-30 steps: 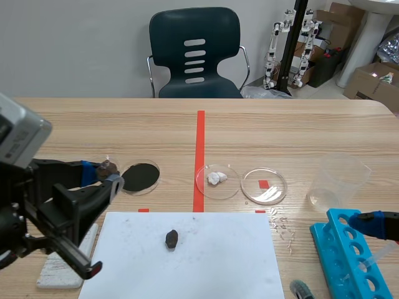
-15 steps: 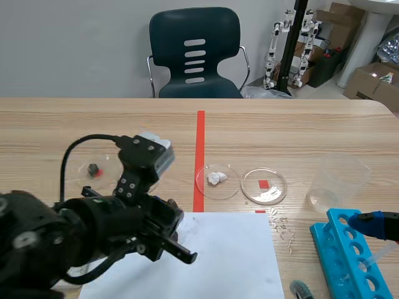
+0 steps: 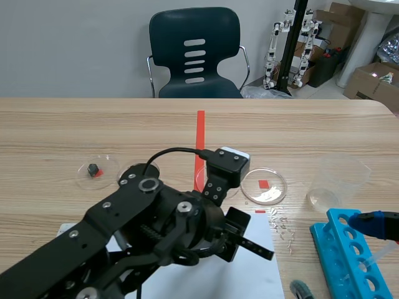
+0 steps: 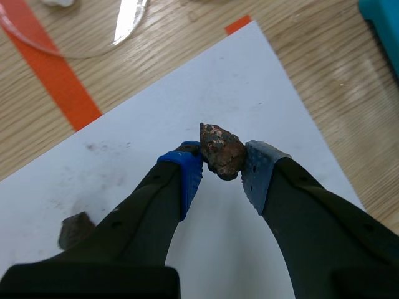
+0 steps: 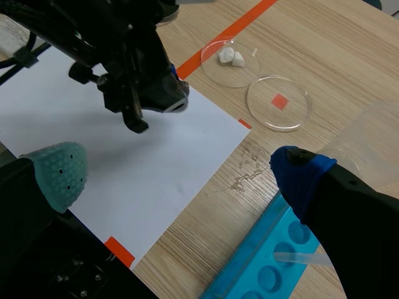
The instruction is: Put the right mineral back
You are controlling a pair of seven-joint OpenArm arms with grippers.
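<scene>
The left gripper (image 4: 222,168) clamps a brown rock (image 4: 221,149), white paper (image 4: 262,93) beneath it; the right gripper (image 5: 179,174) stands apart.

The left arm (image 3: 143,224) spans the white sheet (image 5: 168,162); bare table (image 3: 312,124) lies beyond the dishes (image 3: 285,185).

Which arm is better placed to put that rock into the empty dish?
Left. The left gripper is shut on the rock over the paper, near the empty dish. The right gripper is open, beside the rack.
</scene>
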